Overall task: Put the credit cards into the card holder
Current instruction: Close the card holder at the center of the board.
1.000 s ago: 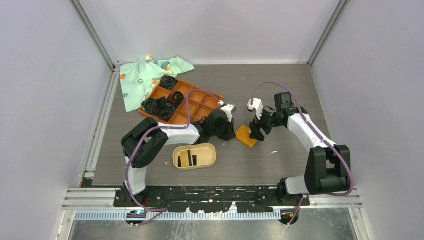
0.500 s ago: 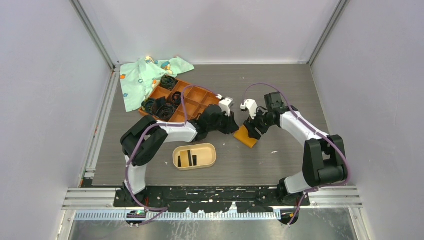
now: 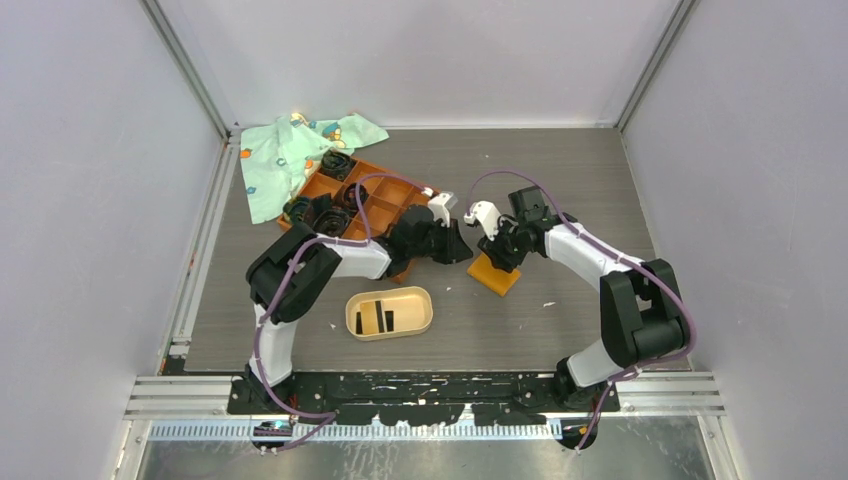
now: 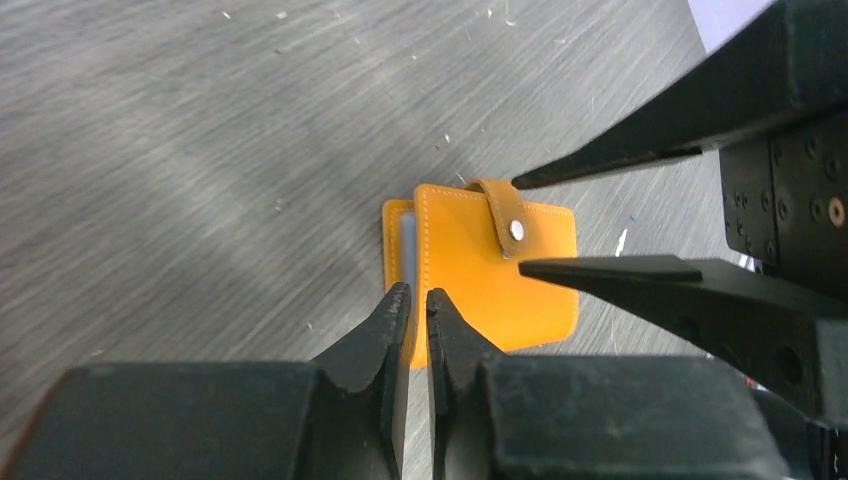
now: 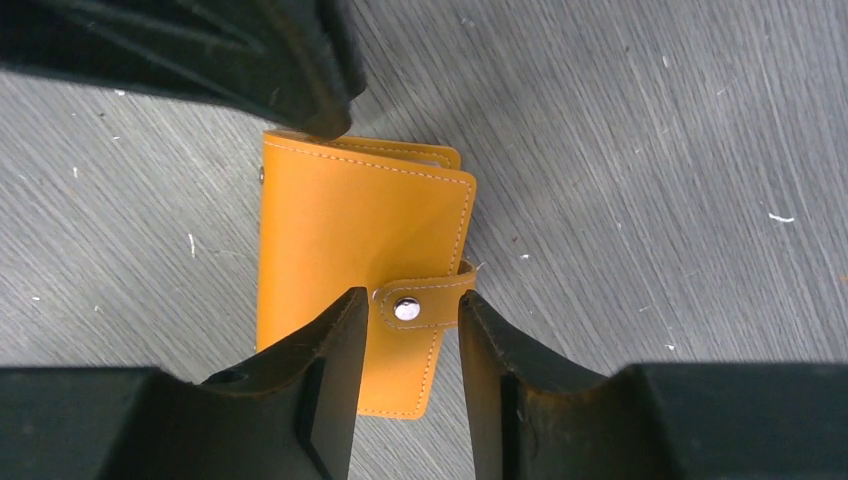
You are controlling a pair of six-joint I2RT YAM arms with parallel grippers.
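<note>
Two grippers meet at the orange wallet (image 5: 340, 220)

On the left gripper (image 4: 418, 295) the fingers are nearly together, only a sliver between them, tips at the wallet's edge. On the right gripper (image 5: 412, 300) they stand apart, one on either side of the snap strap (image 4: 500, 205). Nearer the arm bases, a beige tray (image 3: 424, 305) sits on the table (image 3: 560, 180), apart from both grippers, with dark credit cards (image 3: 378, 318) standing inside.

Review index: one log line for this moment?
left gripper nearly closed at wallet edge | right gripper open astride snap tab | cards in beige tray
</note>
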